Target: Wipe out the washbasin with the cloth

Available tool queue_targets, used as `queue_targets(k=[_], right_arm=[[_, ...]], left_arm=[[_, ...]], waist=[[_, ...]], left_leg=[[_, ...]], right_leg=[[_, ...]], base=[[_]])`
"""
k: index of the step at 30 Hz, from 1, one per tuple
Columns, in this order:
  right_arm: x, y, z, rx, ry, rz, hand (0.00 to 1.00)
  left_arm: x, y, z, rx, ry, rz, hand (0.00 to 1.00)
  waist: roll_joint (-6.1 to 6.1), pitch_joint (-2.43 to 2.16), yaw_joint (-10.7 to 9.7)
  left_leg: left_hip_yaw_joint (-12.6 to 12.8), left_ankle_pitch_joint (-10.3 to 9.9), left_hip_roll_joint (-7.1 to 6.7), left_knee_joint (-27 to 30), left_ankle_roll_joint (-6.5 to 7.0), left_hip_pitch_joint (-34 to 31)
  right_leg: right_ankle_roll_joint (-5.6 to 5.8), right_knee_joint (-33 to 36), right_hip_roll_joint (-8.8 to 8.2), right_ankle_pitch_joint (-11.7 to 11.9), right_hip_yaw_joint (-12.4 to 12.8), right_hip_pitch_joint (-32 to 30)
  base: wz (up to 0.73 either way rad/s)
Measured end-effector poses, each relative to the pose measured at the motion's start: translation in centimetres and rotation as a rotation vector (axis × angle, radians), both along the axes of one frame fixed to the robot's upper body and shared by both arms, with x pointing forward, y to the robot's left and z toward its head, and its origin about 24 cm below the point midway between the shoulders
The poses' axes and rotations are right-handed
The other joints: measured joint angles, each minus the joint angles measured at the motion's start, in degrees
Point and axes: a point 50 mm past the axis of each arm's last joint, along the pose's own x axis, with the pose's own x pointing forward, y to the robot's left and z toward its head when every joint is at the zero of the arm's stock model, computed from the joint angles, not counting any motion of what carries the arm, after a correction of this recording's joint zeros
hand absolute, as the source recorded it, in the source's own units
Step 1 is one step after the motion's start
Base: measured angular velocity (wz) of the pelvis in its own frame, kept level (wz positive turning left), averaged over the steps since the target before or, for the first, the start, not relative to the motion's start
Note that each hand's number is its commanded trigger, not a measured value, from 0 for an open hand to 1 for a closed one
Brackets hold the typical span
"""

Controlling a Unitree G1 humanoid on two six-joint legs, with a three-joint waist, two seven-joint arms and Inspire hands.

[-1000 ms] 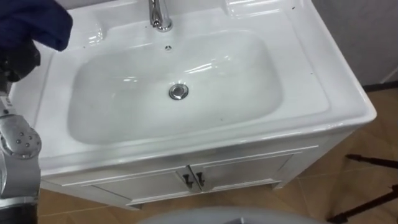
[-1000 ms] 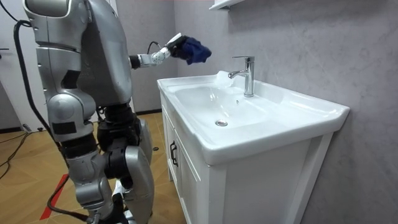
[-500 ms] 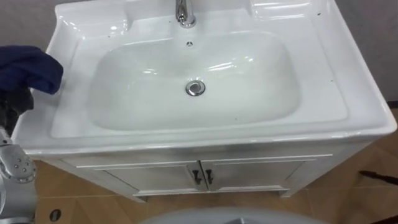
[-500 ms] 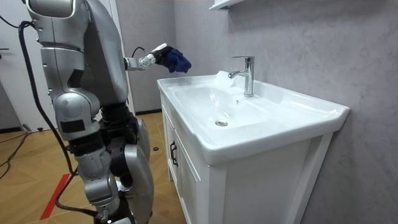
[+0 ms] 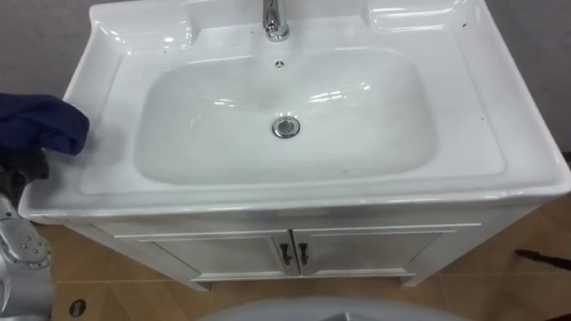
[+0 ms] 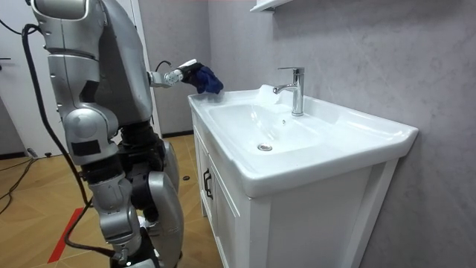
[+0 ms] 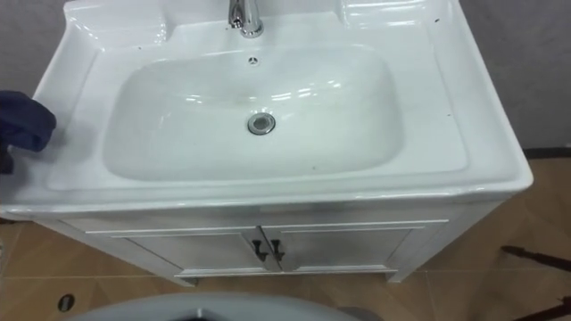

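The blue cloth (image 5: 40,125) — soft, light and limp, likely to drape and bunch — sits wadded in the left hand (image 6: 184,74), fingers closed round its middle, just off the left rim of the basin (image 5: 94,198).

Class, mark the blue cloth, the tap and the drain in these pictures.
blue cloth (image 5: 40,125), left eye view, its top fold
tap (image 6: 298,89), room view, its upright stem
drain (image 5: 285,127), left eye view, its centre
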Motion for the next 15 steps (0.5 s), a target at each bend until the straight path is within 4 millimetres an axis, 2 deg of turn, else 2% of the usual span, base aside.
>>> queue_targets(k=[15], right_arm=[[0.08, -0.05, -0.01, -0.02, -0.006, -0.056, 0.0]], left_arm=[[-0.3, -0.47, -0.87, -0.039, 0.014, 0.037, 1.0]], waist=[[-0.09, -0.03, -1.5]], left_leg=[[0.0, 0.0, 0.0, 0.0, 0.0, 0.0]], right_leg=[[0.06, -0.2, -0.06, 0.0, -0.4, 0.3]], base=[[0.01]])
